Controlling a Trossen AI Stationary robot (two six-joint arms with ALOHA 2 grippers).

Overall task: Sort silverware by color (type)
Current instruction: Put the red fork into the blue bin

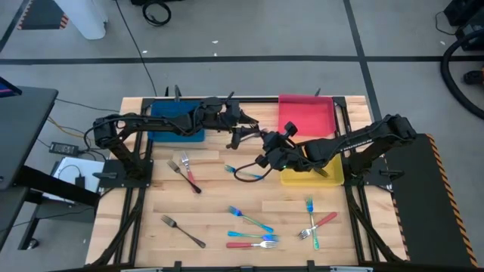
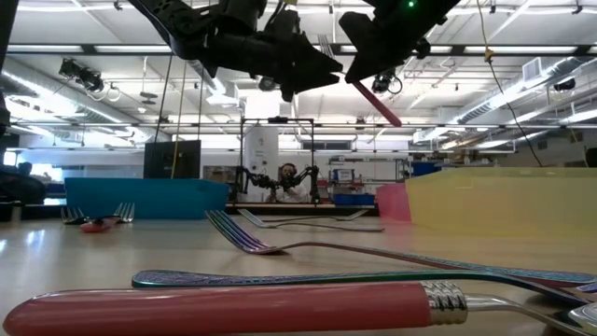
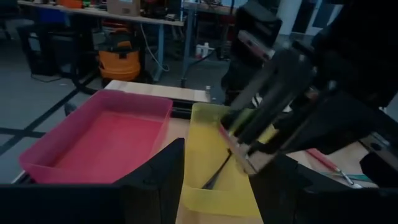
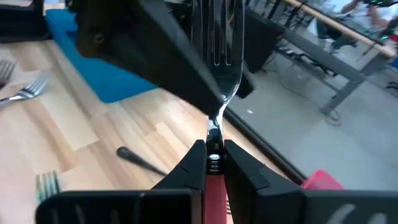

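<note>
My right gripper (image 1: 266, 151) hovers above the table's middle, shut on a red-handled fork (image 4: 216, 81). The fork's silver tines (image 4: 217, 37) point toward my left gripper (image 1: 243, 136), which hangs close in front of it, open (image 3: 217, 180), touching nothing that I can see. In the low view the fork's red handle (image 2: 378, 101) slants down out of the right gripper (image 2: 373, 70). More forks lie flat on the table: red and grey ones (image 1: 185, 170), a grey one (image 1: 181, 230), blue and red ones (image 1: 251, 230) and a teal-red pair (image 1: 314, 223). My right gripper pinches the red-handled fork between its two fingers at the ribbed collar (image 4: 213, 163), where the red handle meets the silver neck. The fingers lie along the fork. The fork is lifted clear of the table, with its tines ahead of the fingertips and its handle running back between the fingers.
A blue tray (image 1: 178, 121) and a red tray (image 1: 306, 117) stand at the far edge. A yellow tray (image 1: 314, 172), under the right arm, holds a dark fork (image 3: 217, 171). A black cable loop (image 1: 248, 175) hangs beneath the grippers.
</note>
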